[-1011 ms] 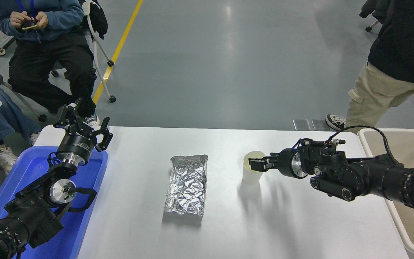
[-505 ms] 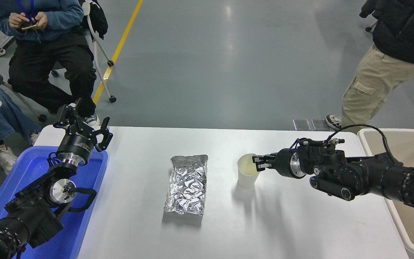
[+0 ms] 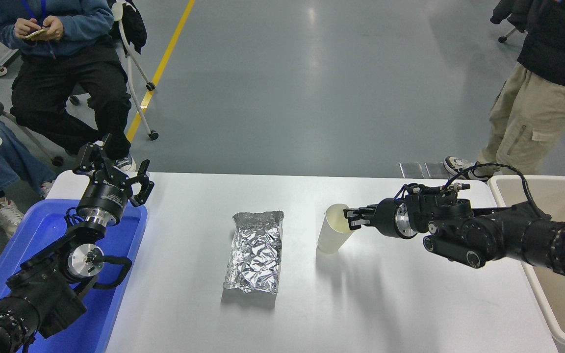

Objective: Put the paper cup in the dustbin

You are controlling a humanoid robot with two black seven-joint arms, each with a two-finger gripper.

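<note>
The paper cup [image 3: 331, 231] is plain cream-white and stands tilted on the white table [image 3: 400, 304], right of centre, its rim leaning toward my right gripper. My right gripper [image 3: 351, 219] reaches in from the right and is shut on the cup's near-right rim, one finger inside the cup. The dustbin [image 3: 552, 179] is a large beige bin at the table's right edge, partly hidden behind my right arm. My left gripper [image 3: 115, 165] is open and parked over the blue tray at the lower left.
A crinkled silver foil bag [image 3: 254, 251] lies flat at the table's middle, left of the cup. A blue tray [image 3: 42, 230] sits at the left edge. A person sits at the top left [image 3: 62, 54]; another stands at the top right [image 3: 532, 108], near the bin.
My right gripper has taken hold of the cup's rim, shifted slightly up, and the cup has slid left and tipped. The standing person moved right. The left arm has not moved.
</note>
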